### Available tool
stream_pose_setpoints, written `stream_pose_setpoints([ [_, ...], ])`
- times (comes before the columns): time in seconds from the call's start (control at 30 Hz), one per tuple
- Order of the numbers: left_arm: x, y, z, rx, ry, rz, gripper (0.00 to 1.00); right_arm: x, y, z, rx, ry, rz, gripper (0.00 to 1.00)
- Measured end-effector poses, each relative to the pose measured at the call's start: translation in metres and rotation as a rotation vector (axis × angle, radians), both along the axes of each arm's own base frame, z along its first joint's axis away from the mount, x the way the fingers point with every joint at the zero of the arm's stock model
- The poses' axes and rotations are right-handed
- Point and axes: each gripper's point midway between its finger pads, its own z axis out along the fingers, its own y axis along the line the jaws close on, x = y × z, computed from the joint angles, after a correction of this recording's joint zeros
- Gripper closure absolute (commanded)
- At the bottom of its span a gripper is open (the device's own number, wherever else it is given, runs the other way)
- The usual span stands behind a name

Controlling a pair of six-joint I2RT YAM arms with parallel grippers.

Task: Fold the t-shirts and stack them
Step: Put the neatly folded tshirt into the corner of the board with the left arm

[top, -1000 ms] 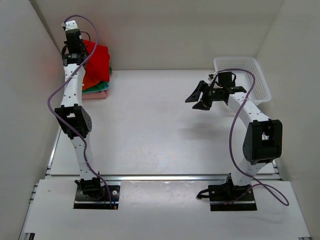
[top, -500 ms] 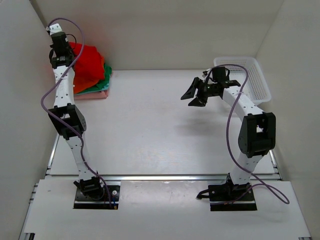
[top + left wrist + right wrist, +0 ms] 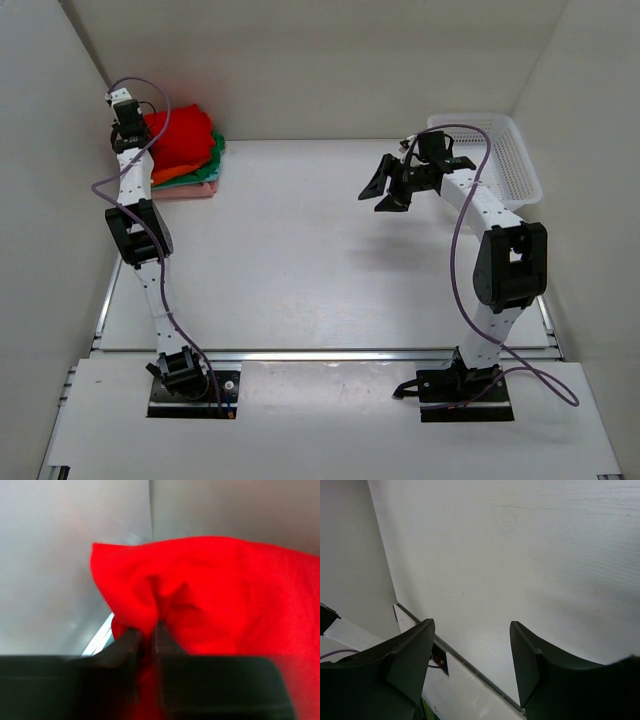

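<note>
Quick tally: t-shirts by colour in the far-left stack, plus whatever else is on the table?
Red t-shirt: 1
Orange t-shirt: 1
Green t-shirt: 1
Pale pink t-shirt: 1
White mesh basket: 1
Total: 5

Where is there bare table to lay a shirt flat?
The wide middle of the table, between the shirt stack and the white basket, is bare. The far-left corner is crowded: the left tool grips the red shirt there.
</note>
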Motion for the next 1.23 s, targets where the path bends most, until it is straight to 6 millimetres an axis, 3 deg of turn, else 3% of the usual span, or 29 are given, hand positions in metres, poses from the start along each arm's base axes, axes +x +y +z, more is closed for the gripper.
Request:
stream_pose_setpoints([
  [0.03,0.002,0.000,-0.004,-0.003,0.000,-0.009,0.30,0.000,0.000,-0.001,-0.006,-0.004,0.002,0.40],
  [0.07,0.004,-0.001,-0.007,-0.012,-0.005,-0.015,0.02,0.000,0.000,-0.002,-0.015,-0.008,0.003,0.40],
  [0.17,0.009,-0.007,0.003,-0.034,-0.045,-0.041,0.02,0.000,0.002,-0.004,-0.033,-0.018,0.010,0.40],
  [0.3,0.003,-0.033,0.040,-0.071,-0.100,-0.096,0.01,-0.001,0.001,-0.007,-0.051,-0.025,0.009,0.40],
  [0.4,-0.019,-0.080,0.082,-0.193,-0.166,-0.178,0.01,-0.003,-0.003,-0.001,-0.060,-0.038,0.007,0.39],
  [0.5,-0.058,-0.133,0.122,-0.276,-0.221,-0.260,0.01,-0.011,-0.006,0.010,-0.075,-0.061,0.015,0.39],
  [0.6,-0.109,-0.192,0.139,-0.337,-0.240,-0.361,0.01,-0.021,-0.010,0.027,-0.082,-0.103,0.025,0.39],
  [0.67,-0.141,-0.231,0.133,-0.384,-0.227,-0.440,0.01,-0.034,-0.013,0.039,-0.082,-0.132,0.030,0.39],
  [0.73,-0.177,-0.262,0.106,-0.429,-0.162,-0.496,0.01,-0.047,-0.018,0.048,-0.084,-0.163,0.031,0.39],
  [0.8,-0.209,-0.286,0.066,-0.459,-0.046,-0.518,0.01,-0.065,-0.022,0.054,-0.084,-0.186,0.034,0.39],
  [0.93,-0.271,-0.323,0.002,-0.511,0.189,-0.574,0.01,-0.098,-0.029,0.046,-0.094,-0.189,0.046,0.37],
  [1.0,-0.309,-0.331,-0.015,-0.533,0.273,-0.597,0.01,-0.112,-0.032,0.036,-0.100,-0.176,0.049,0.38],
  [1.07,-0.337,-0.332,-0.009,-0.538,0.294,-0.621,0.02,-0.126,-0.035,0.025,-0.103,-0.158,0.047,0.38],
  [1.23,-0.373,-0.332,0.041,-0.511,0.182,-0.717,0.01,-0.146,-0.040,0.010,-0.094,-0.144,0.029,0.38],
])
